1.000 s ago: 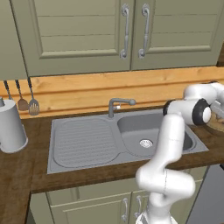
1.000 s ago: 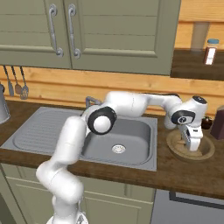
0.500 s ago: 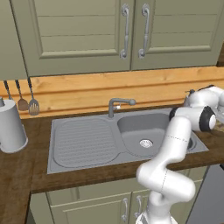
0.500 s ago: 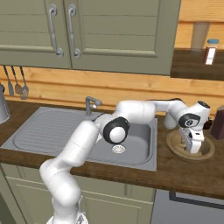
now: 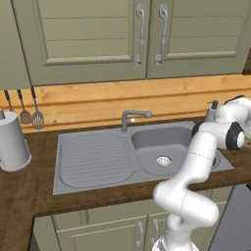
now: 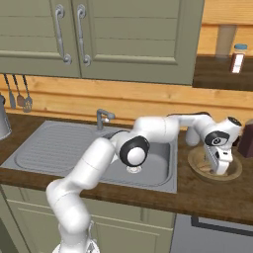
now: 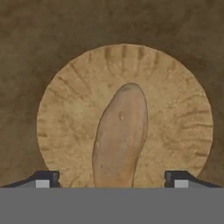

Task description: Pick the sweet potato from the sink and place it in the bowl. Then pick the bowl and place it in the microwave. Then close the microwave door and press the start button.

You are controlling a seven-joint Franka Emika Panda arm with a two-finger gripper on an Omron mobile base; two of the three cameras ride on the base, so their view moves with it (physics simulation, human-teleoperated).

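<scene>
Now the gripper [image 7: 112, 177] stands over the bowl [image 6: 197, 160], its jaws spread wide where a second ago they were clenched. Released, the sweet potato [image 7: 120, 135] lies inside the bowl, right of the sink [image 6: 74, 148]. That first step looks done; lifting the bowl toward the microwave comes next.

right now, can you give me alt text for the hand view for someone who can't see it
An elongated orange-brown sweet potato lies inside a wide round tan wooden-look bowl, seen from straight above. The bowl sits on a dark brown wooden countertop, and the gripper hangs over it with its jaws open, one dark tip on each side of the potato.
</scene>
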